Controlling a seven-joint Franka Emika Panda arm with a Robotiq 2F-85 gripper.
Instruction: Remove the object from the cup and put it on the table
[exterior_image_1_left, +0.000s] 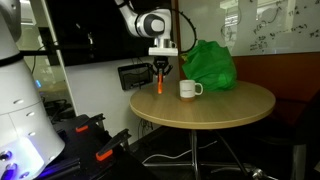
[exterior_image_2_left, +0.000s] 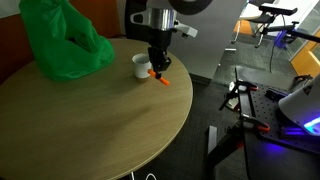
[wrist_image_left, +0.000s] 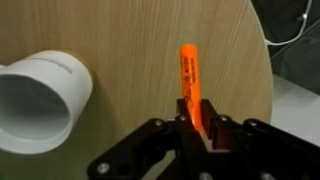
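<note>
Gripper (wrist_image_left: 197, 128) is clamping the orange stick (wrist_image_left: 188, 75), holding it low over the table (wrist_image_left: 140, 40) near the edge; white cup (wrist_image_left: 40, 95) is sitting just left in wrist view

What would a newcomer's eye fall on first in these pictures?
The bright orange-red stick stands out, pinched between the fingers of the gripper, already out of the white mug beside it. Next to the mug, a large green bag sits on the round wooden table.

Gripper (wrist_image_left: 196, 128) downward, jaws tight on the object (wrist_image_left: 187, 72)
</note>
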